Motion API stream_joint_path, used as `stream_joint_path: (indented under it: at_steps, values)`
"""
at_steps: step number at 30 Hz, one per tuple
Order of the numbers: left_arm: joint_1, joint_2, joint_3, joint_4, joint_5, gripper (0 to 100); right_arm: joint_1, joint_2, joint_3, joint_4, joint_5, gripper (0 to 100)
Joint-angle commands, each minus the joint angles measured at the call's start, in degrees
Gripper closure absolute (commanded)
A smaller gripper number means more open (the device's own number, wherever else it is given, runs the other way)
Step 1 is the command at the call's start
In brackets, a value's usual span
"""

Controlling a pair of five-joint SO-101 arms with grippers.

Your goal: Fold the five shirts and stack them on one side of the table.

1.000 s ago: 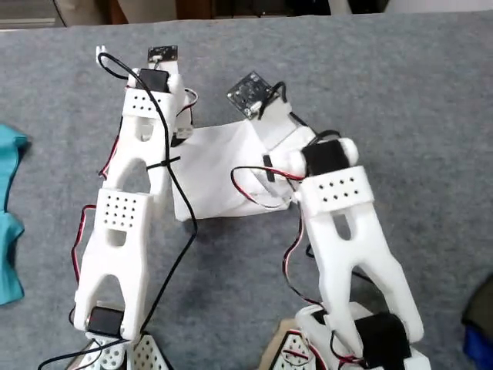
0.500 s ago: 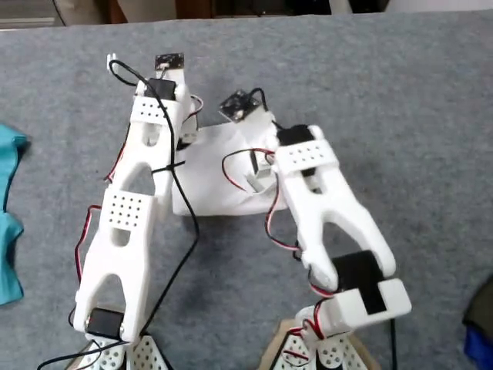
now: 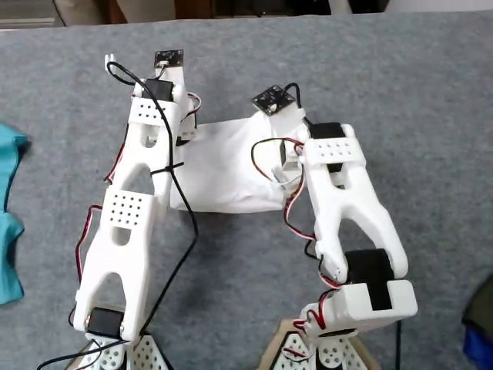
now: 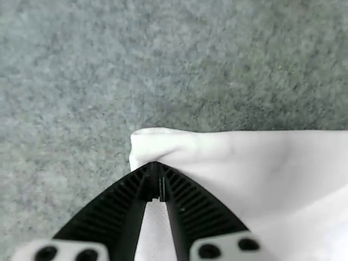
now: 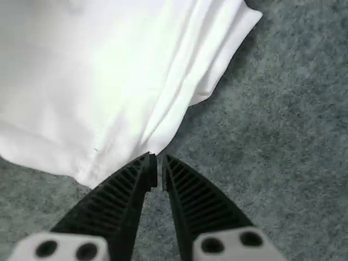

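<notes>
White shirt [image 3: 223, 166] lies on the grey table [image 3: 400, 92] about mid-table, stretched sideways between the two arms, partly folded and rumpled, with layered edges on the right arm's end. Left gripper [image 4: 158, 175] is down at the shirt's end on the left arm's side. Its black ribbed fingers [image 4: 187, 209] are closed to a point, pinching the rolled corner of the fabric, and white cloth also shows between the fingers further back. Right gripper [image 5: 157, 163] is at the opposite end of the shirt. Its fingers [image 5: 122, 193] are closed almost together, with the thin edge of a fold caught right at the tips. Grey table shows between the fingers behind the tips, so the hold is on very little cloth. In the high view both wrists are low over the shirt. The left arm [image 3: 123, 223] covers the shirt's one end and the right arm [image 3: 347, 200] covers part of the other. The near edge of the shirt lies flat on the table and the far edge runs roughly straight between the two wrists. A teal shirt [image 3: 9, 223] lies at the table edge on the left arm's side, well apart from the white one and cut off by the frame. A dark item [image 3: 479, 320] sits at the edge on the right arm's side, near the arm bases, too cropped to identify.
</notes>
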Motion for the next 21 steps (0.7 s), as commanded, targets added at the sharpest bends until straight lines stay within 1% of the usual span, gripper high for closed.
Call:
stream_joint_path:
  at_steps: [1,3,6,11,16,19,21]
  values:
    - [-1.49,-0.22,-9.14,4.48,-0.35,98,0.84,-2.24,-4.62,0.88,-0.09,96.1]
    - [-1.58,-0.31,-14.68,6.33,-0.18,98,0.75,-3.56,-7.69,1.14,-0.26,96.1]
    - [-1.85,-4.18,-13.27,6.33,-0.09,98,-0.84,-4.26,-12.97,1.05,-2.99,96.1]
    - [-1.67,-7.6,-13.89,6.33,0.09,98,-6.81,-0.75,-20.09,0.09,-5.01,96.2]
    - [-1.05,-6.55,-11.78,6.33,0.09,98,-9.54,12.53,-27.21,-4.66,-8.62,96.2]
    - [-1.14,-3.12,-11.16,6.24,0.7,98,-9.36,22.02,-33.45,-4.4,-9.67,96.2]
    - [-1.14,-0.22,-10.9,5.54,0.97,98,-7.87,28.18,-37.14,-4.04,-9.76,96.2]
